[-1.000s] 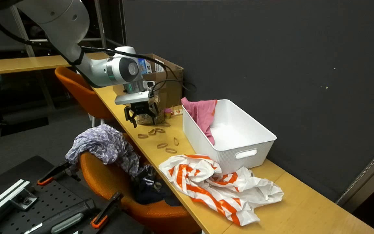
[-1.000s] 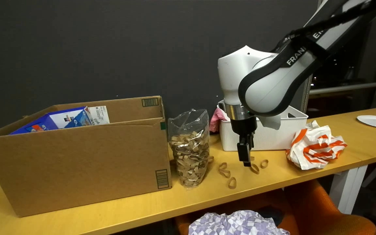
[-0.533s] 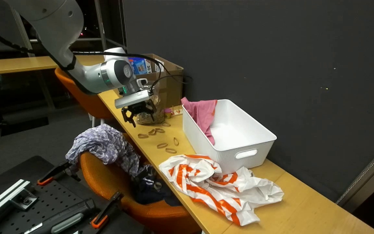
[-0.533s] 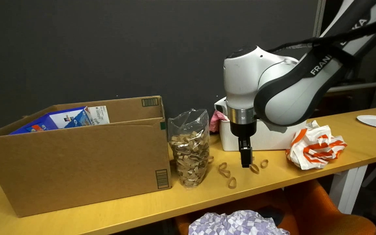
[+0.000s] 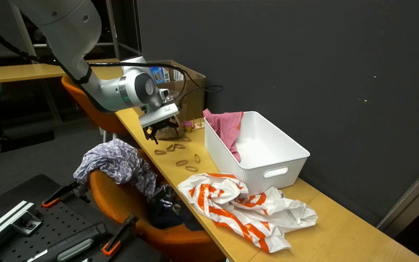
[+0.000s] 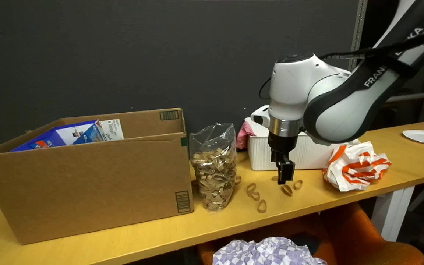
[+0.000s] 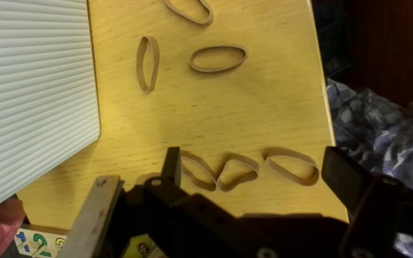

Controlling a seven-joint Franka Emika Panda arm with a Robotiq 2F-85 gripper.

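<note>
Pincer (image 7: 255, 170) spread above rubber bands (image 7: 292, 154); bag (image 6: 215, 137) holds more, bin (image 5: 275, 182) pink cloth (image 5: 227, 127), box (image 6: 98, 187) apparently blue packaging (image 6: 87, 136).

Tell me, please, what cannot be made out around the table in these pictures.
Wrist view: the topmost rubber band is cut off by the top edge.
Wrist view: the number board is partly hidden by the gripper.
In an exterior view: the pink cloth hides part of the inside of the white bin.
In an exterior view: the floor of the cardboard box is hidden by its near wall.
</note>
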